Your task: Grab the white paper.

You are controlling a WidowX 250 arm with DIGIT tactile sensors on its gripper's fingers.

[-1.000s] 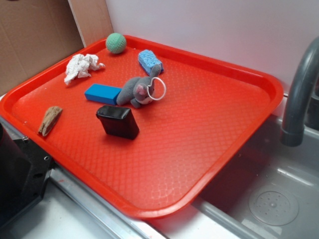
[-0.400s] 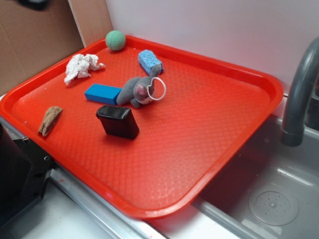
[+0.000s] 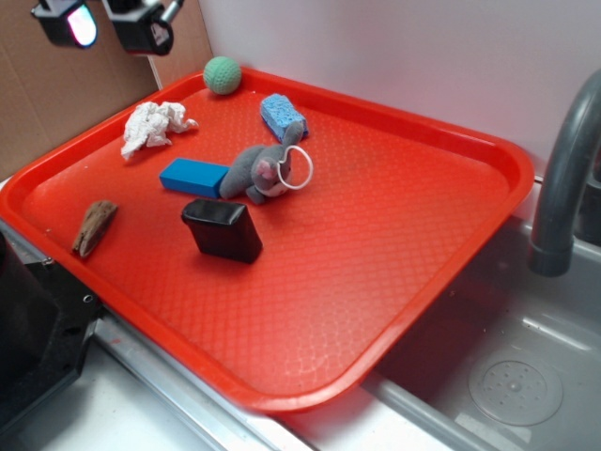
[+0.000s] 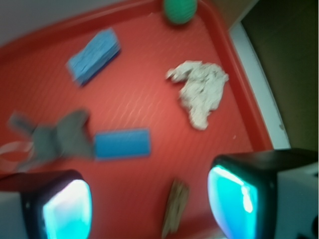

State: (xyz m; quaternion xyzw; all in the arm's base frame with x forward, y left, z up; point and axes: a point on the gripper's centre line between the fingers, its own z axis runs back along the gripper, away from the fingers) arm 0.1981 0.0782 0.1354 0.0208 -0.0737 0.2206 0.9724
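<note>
exterior view shows you the gripper (image 3: 108, 23) spread wide, empty, high over the tray's (image 3: 394, 254) far left corner; the paper (image 3: 153, 127) lies below it, near the green ball (image 3: 222, 75).

No legible text, label, brand, number or sign is found in either view. The red tray (image 3: 451, 141) shows only an embossed surface texture, without lettering. The black box (image 3: 223, 230) presents plain faces with no marking. The blue block (image 3: 192, 176) and the blue sponge (image 3: 281, 115) are unmarked. The white paper (image 3: 152, 126) carries no print that can be made out. The cardboard panel (image 3: 38, 85) behind the tray shows no stamp or writing. The wrist view is blurred, and nothing readable appears on any surface there, including the lit faces at the lower corners
</note>
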